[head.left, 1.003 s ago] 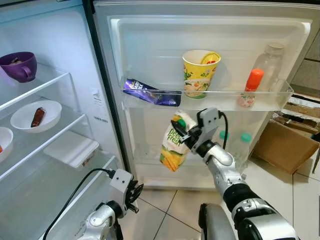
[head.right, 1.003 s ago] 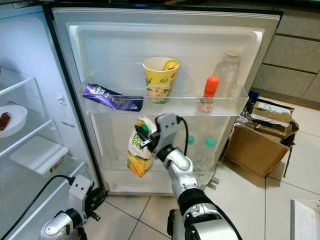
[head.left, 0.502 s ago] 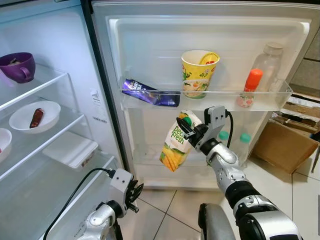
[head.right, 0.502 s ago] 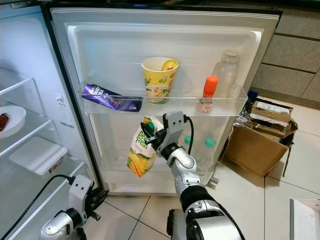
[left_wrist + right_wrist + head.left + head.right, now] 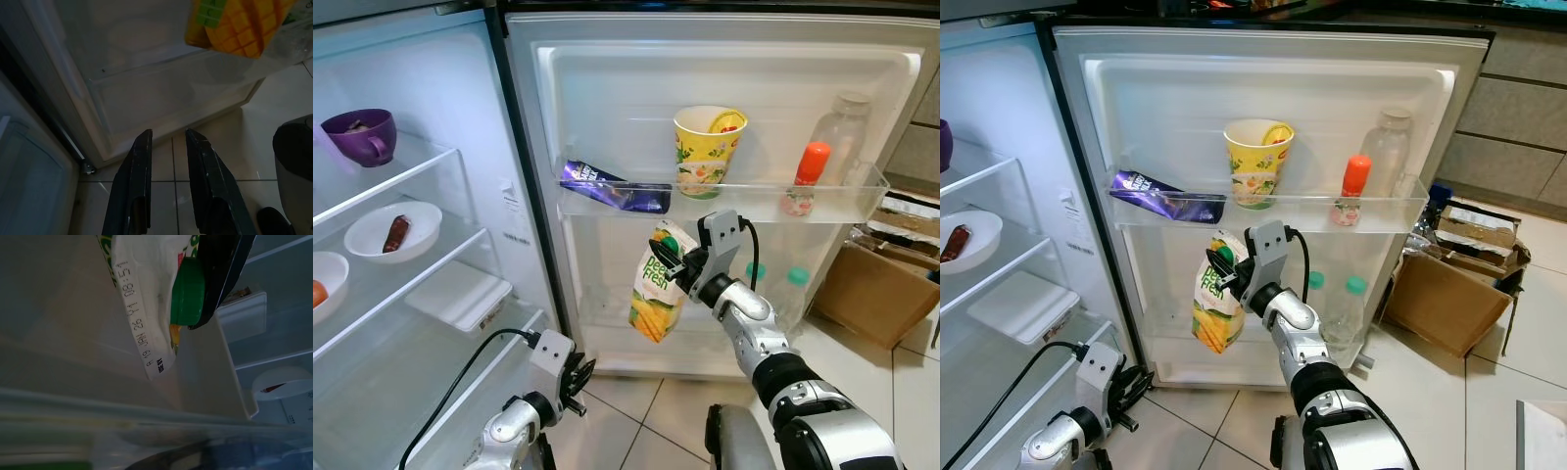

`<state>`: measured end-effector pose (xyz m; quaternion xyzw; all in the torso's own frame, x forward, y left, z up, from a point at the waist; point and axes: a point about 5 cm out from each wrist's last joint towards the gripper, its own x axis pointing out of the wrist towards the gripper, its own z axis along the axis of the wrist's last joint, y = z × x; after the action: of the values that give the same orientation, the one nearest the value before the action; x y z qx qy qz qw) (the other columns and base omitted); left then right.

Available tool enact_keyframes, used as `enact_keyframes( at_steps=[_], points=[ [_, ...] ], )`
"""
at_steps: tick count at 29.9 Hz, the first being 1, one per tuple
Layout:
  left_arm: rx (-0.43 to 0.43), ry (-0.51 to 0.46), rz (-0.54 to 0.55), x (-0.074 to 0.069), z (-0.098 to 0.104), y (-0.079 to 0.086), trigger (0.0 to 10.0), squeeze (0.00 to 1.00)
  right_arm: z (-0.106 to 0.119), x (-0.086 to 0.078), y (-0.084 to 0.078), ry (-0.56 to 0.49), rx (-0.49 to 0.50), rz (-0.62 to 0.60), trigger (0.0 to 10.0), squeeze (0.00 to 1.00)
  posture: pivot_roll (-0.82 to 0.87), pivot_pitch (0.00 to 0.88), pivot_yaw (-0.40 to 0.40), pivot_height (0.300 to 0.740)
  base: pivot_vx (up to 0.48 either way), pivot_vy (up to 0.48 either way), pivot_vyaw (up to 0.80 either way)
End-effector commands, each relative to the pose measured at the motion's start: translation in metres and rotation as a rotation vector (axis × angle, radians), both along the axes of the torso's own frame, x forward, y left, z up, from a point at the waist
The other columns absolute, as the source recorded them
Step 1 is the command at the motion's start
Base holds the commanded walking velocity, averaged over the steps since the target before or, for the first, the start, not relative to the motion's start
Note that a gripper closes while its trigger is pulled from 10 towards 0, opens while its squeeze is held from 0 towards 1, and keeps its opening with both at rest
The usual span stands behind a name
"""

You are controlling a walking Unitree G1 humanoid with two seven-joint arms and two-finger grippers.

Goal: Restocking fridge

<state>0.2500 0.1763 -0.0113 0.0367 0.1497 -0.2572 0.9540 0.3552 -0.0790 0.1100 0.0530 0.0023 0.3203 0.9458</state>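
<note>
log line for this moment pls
task: restock fridge | right pincer: holds juice carton below upper door shelf | left pincer: idle, low

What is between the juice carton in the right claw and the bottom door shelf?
Nothing visible on the left side. The juice carton, held by the right claw, hangs above the lower door shelf; two green-capped bottles stand farther right.

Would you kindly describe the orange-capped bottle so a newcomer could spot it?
Look at the open fridge door and its upper clear shelf. Toward the shelf's right end stands the small bottle, beside a taller clear bottle; its bright orange cap sets it apart.
</note>
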Motion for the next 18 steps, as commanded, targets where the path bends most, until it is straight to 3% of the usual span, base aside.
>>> enact_keyframes(
  at_steps=[1,11,18],
  points=[
    [-0.006,0.001,-0.008,0.0008,-0.0001,-0.0044,10.0,0.00,-0.0565,-0.0249,-0.0059,0.267,-0.091,0.011,10.0,0.00,-0.04,0.022,-0.039,0.375,0.000,0.000,0.00],
    [-0.004,0.002,-0.007,0.0010,-0.0002,-0.0043,10.0,0.00,-0.0642,-0.0294,-0.0056,0.299,-0.132,0.018,10.0,0.00,-0.04,0.026,-0.037,0.375,0.000,0.000,0.00],
    [-0.006,0.000,-0.005,0.0012,0.0002,-0.0041,10.0,0.00,-0.0561,-0.0308,-0.0011,0.243,-0.063,0.116,10.0,0.00,-0.04,0.027,-0.039,0.375,0.000,0.000,0.00]
  ],
)
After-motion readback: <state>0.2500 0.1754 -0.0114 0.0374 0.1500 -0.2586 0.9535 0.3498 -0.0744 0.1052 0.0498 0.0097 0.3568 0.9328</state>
